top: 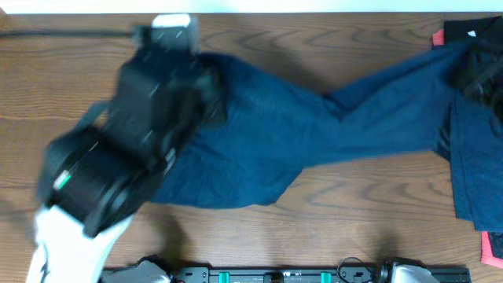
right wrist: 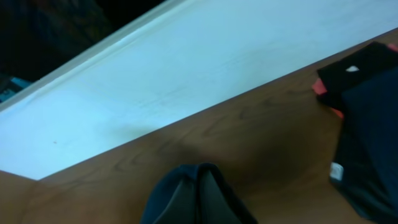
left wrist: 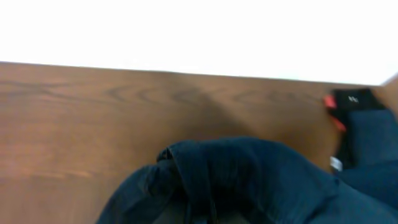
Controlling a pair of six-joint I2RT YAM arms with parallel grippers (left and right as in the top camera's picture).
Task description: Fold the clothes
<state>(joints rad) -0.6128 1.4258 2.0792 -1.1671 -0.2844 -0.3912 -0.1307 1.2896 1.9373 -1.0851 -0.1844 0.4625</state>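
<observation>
The navy trousers are held up above the wooden table, one leg reaching to the back right. My left arm hangs over their left end, and the left gripper is shut on a bunched fold of them. In the right wrist view my right gripper is shut on a raised fold of navy cloth. I cannot make that gripper out in the overhead view. A second navy garment with a small white label lies at the right, and a black piece with a red edge at the back right.
A black cable runs along the back left edge. Another red piece shows at the front right corner. The arm bases sit along the front edge. Bare wood shows in front of the trousers.
</observation>
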